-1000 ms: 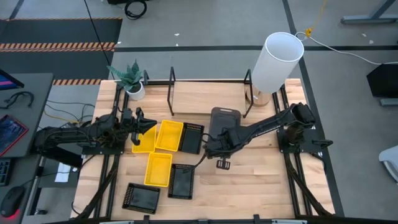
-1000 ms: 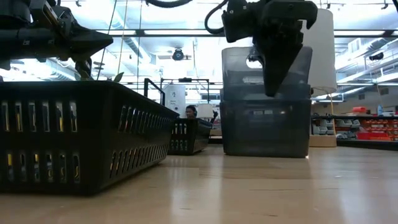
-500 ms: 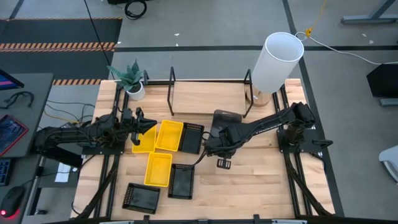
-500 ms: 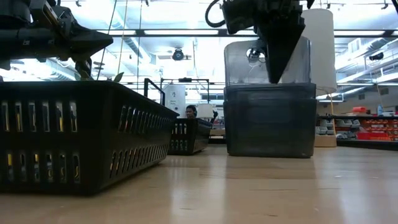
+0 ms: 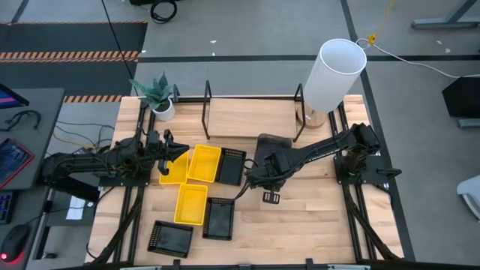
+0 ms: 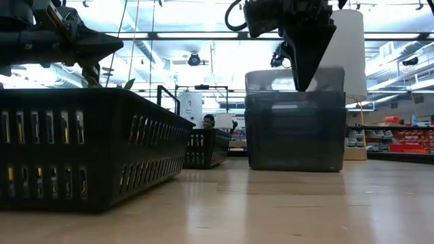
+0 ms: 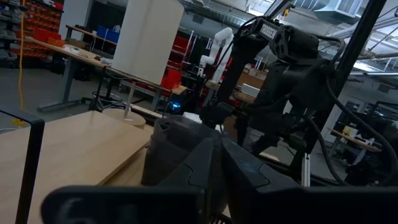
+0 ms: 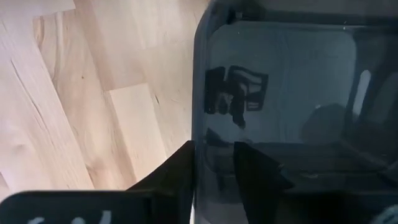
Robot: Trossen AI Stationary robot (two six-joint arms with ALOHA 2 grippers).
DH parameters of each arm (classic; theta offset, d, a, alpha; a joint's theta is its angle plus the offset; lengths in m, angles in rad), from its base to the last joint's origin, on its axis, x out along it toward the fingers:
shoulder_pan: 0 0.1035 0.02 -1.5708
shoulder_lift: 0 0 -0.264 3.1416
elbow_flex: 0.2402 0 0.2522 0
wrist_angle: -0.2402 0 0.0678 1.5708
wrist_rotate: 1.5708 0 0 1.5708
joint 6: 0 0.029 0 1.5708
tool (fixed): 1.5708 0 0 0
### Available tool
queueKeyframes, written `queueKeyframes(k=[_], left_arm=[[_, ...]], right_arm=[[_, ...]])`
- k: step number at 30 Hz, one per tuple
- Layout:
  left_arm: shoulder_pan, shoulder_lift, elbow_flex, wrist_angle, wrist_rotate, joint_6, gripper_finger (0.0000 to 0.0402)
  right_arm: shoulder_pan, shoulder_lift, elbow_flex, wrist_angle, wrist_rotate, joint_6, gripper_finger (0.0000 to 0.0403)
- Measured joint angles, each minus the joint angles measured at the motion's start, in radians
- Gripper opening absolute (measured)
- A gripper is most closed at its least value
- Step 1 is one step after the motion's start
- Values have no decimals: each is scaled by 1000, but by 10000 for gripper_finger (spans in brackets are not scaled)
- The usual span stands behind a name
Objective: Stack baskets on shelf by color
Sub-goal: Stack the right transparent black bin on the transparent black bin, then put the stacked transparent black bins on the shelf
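**Clerk A:** Item in hand?

**Clerk B:** Grey baskets (image 5: 274, 141), nested in one stack. It stood on the table in front of the shelf's right end, near the white cylinder (image 5: 334, 75). The right gripper (image 5: 260, 166) was at the stack's near wall, one finger (image 8: 177, 171) outside and one inside. The fingers were apart and did not appear clamped. Step judged: setting down a grey basket onto its own colour.

**Clerk A:** Left arm?

**Clerk B:** The left gripper (image 5: 176, 152) hovered over the yellow group by the table's left side. Its grip could not be told.

**Clerk A:** Count.

**Clerk B:**
- Yellow baskets: three. One lay under the left gripper (image 5: 172, 172), one beside it (image 5: 204, 163), and one nearer the front (image 5: 191, 204).
- Black perforated baskets: three. One lay beside the yellow pair (image 5: 231, 166), one at the front middle (image 5: 219, 218), and one at the front left (image 5: 171, 238).
- Grey baskets: at least two in the stack. The exact number could not be told.
- Potted plant (image 5: 157, 96): one.

**Clerk A:** Next move?

**Clerk B:** Judged: lift the right gripper straight up off the wall so the stack is not dragged. Then start on the yellow or black baskets, none of which was stacked.
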Motion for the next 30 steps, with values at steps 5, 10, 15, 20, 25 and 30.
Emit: queueKeyframes(k=[5,10,15,20,25,30], left_arm=[[0,0,0,0,0,0,32],[0,0,0,0,0,0,32],[0,0,0,0,0,0,38],[0,0,0,0,0,0,36],[0,0,0,-1,0,0,30],[0,0,0,0,0,0,33]], right_arm=[[0,0,0,-1,0,-14,150],[0,-6,1,4,0,-14,186],[4,1,-8,69,7,-11,219],[1,6,-68,161,8,-3,231],[-12,8,-162,260,0,26,215],[-20,8,-208,280,30,50,186]])
